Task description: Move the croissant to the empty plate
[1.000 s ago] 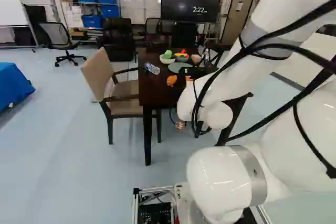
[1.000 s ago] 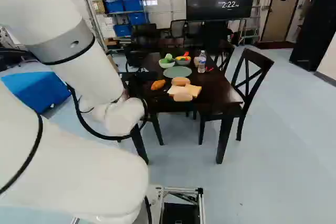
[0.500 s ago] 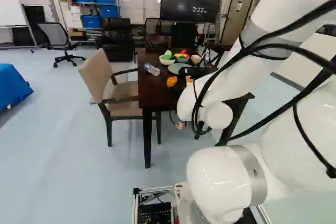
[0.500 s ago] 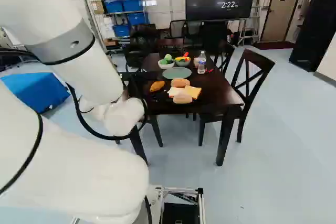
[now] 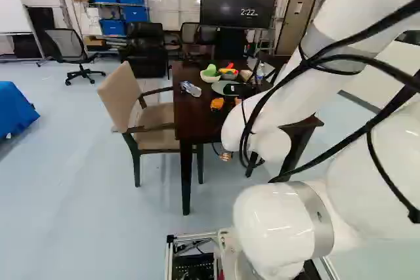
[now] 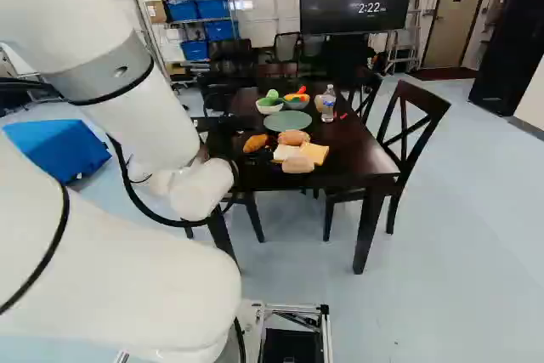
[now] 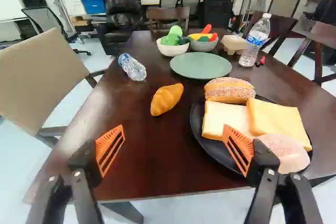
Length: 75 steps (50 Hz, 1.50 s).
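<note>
The black gripper (image 5: 240, 89) shows small beyond the white arm in the left base view, over the table. In the wrist view the gripper (image 7: 174, 139) stands open, its orange pads wide apart with nothing held between them. An orange-brown croissant (image 7: 166, 99) lies on bare table ahead of the gap between the fingers, touching neither. Farther ahead lies an empty green plate (image 7: 200, 65), also visible as a green plate (image 6: 287, 121) in the right base view.
Beside the right-hand finger, a black plate (image 7: 218, 153) holds bread and buns. Bowls (image 7: 172, 50), a carton (image 7: 234, 44), a standing bottle (image 7: 254, 40) and a lying bottle (image 7: 132, 67) surround the green plate. A beige chair (image 5: 138, 109) and a dark chair (image 6: 408, 146) flank the table.
The base has moved a little forward; the table and chairs stand slightly nearer in both base views. The arm keeps its pose against its lowest joint.
</note>
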Available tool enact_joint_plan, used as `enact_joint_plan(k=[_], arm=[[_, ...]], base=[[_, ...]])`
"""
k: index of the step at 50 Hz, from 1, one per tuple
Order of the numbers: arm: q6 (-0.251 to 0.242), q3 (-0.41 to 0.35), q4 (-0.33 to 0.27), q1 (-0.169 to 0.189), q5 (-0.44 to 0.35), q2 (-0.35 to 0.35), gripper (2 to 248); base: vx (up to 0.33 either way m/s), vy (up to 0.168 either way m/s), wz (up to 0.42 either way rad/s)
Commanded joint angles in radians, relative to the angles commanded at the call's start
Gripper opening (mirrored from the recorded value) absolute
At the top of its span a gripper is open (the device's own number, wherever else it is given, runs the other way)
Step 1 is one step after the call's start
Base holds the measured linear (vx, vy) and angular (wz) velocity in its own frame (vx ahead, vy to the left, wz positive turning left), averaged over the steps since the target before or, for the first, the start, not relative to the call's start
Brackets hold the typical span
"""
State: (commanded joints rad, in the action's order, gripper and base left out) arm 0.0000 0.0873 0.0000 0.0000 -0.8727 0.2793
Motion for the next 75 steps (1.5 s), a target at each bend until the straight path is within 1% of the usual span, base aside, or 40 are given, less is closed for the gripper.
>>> enact_joint_plan(k=[24,52,53,75], arm=[[0.000,0.000,0.000,0.000,0.000,0.000,247],[0.000,0.000,0.000,0.000,0.000,0.000,247],[0.000,0.016,0.000,0.000,0.000,-0.003,247],[0.000,0.124,0.001,-0.004,0.005,-0.063,247]], base=[[0.067,0.033,-0.011],[0.001,0.000,0.000],[0.000,0.000,0.000],[0.000,0.000,0.000]])
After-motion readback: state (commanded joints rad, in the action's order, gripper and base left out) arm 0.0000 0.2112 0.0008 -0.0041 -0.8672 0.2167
